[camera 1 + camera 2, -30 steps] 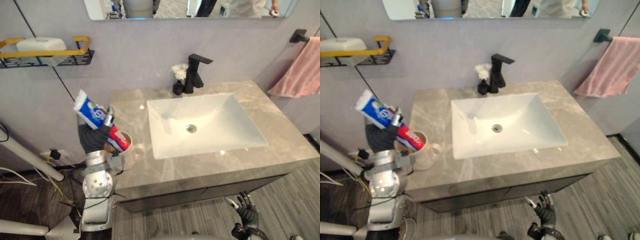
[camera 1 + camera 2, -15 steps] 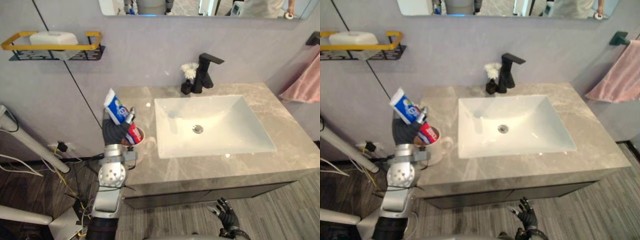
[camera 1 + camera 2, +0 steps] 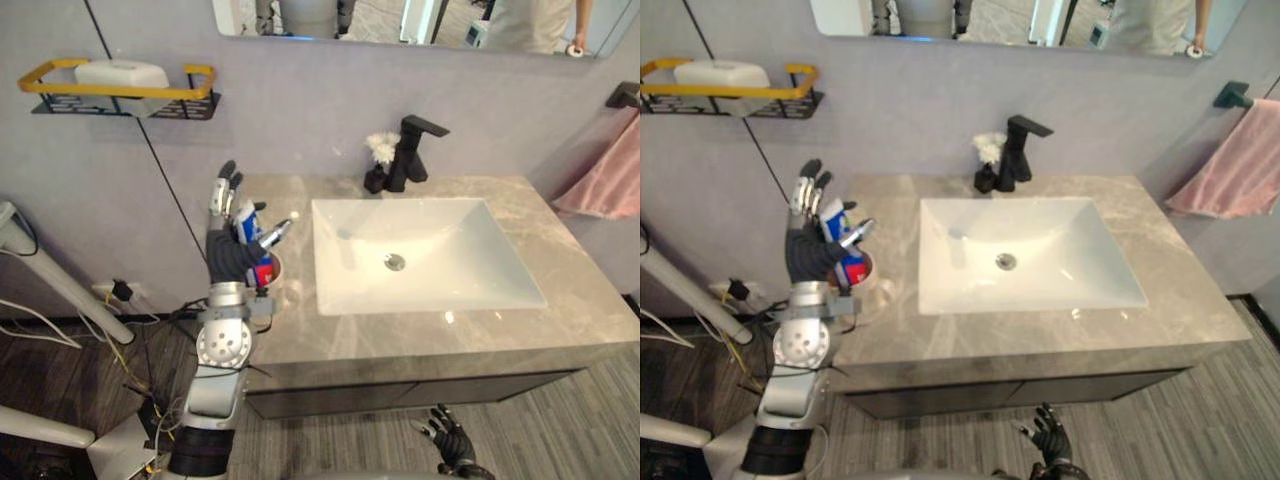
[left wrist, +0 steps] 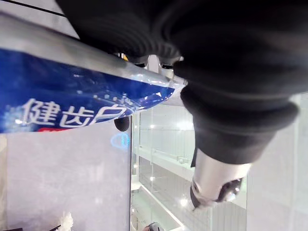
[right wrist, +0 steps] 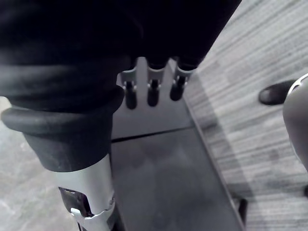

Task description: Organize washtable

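The right hand (image 3: 447, 446) hangs low by the floor in front of the desk (image 3: 470, 335), with straight, loose fingers holding nothing; it is idle.

The left hand (image 3: 231, 258) is raised at the desk's left side. Its fingers (image 3: 218, 196) are straight and spread wide, and its thumb points toward the sink (image 3: 440, 285).

The tube (image 3: 247, 218) stands in the cup (image 3: 274, 267), its long axis near upright. It lies between thumb and fingers, just beside the palm (whether they touch cannot be told). Nothing is curled round it.

Judgement: the tube is placed. The left hand, much the nearer, needs to draw clear toward the desk's edge without tipping tube or cup.

The surface is smooth marble, with room between cup and sink. Beyond are the faucet (image 3: 410, 150) at the wall, a shelf (image 3: 120, 97) at upper left and a towel (image 3: 600, 180) at right.
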Controlling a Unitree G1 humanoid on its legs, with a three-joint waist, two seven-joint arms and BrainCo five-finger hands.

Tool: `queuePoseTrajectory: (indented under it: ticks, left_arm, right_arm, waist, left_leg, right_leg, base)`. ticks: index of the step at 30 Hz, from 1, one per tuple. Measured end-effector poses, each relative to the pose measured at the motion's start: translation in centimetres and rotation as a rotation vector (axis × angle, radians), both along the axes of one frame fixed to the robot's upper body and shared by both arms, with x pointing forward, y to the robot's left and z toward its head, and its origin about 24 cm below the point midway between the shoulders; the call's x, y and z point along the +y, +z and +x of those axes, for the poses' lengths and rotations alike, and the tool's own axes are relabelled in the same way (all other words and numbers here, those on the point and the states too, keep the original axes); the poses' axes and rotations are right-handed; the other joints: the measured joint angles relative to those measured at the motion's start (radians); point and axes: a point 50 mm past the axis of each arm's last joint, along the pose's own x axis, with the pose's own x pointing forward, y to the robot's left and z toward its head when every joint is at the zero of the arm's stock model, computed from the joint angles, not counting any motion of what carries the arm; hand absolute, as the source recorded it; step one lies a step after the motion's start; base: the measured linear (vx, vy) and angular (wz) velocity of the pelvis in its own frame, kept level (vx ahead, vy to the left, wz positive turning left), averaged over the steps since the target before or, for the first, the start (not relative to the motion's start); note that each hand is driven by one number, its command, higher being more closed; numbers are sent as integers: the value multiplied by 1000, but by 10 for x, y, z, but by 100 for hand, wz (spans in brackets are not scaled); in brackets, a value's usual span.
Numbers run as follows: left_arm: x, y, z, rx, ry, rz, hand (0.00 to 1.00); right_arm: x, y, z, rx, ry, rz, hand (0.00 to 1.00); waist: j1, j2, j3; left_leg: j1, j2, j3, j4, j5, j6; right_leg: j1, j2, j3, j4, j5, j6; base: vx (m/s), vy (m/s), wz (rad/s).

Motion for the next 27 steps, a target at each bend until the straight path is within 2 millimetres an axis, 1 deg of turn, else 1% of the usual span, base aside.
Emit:
queuePoseTrajectory:
  ticks: [6, 9, 16, 27]
  left_arm:
    - [-1, 5, -1, -24, -5, -1, 0]
    - [-1, 11, -3, -54, -8, -4, 0]
    - [-2, 16, -5, -78, -13, -9, 0]
    - [-4, 30, -11, -152, -31, -20, 0]
  right_arm:
    - [5, 1, 8, -17, 40, 5, 0]
    - [5, 1, 9, -17, 40, 5, 0]
    - [5, 1, 10, -16, 41, 6, 0]
    - [6, 1, 11, -21, 43, 6, 0]
  waist:
    - [1, -5, -3]
    - [2, -11, -6]
    - [3, -20, -12]
    - [4, -22, -14]
  left_leg:
    - [-5, 0, -10, 0, 3, 1]
    - [-7, 0, -14, 1, 4, 1]
    - [-7, 0, -16, 1, 7, 1]
    - [-7, 0, -20, 1, 10, 1]
  right_leg:
    - [1, 0, -5, 0, 0, 0]
    - [1, 0, -9, 0, 0, 0]
    - [2, 0, -16, 0, 0, 0]
    - [4, 0, -21, 0, 0, -1]
  base:
    - [-3, -17, 5]
    - [-12, -20, 4]
    - [-13, -10, 0]
    - [0, 0, 0]
